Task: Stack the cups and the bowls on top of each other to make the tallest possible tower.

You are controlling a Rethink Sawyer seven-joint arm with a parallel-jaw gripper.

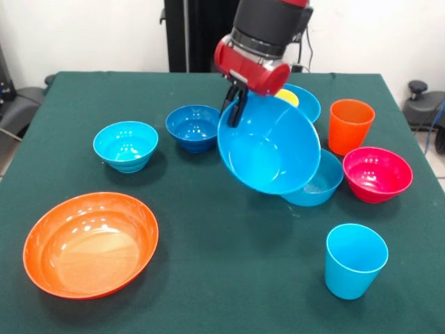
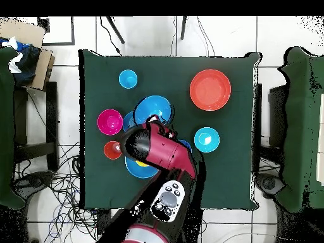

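Nearest to me in the front view I see the light blue cup (image 1: 355,260) standing upright on the right and the wide orange bowl (image 1: 91,243) on the left, both on the green table (image 1: 229,278).

Further back, in the middle, the gripper (image 1: 236,104) has its fingers pinched on the far left rim of a big blue bowl (image 1: 268,145). That bowl is lifted off the table and tipped, so its open side faces me. Just behind and under it on the right sits a medium light blue bowl (image 1: 321,184); I cannot tell if the 2 touch.

To the right of that is the red bowl (image 1: 377,173), and a bit further back the orange cup (image 1: 350,125) stands upright.

On the left I see the cyan bowl (image 1: 126,145), and further back, near it, the small dark blue bowl (image 1: 193,127).

Furthest back, behind the arm (image 1: 268,31), another big blue bowl (image 1: 306,101) peeks out with something yellow (image 1: 288,97) inside it.
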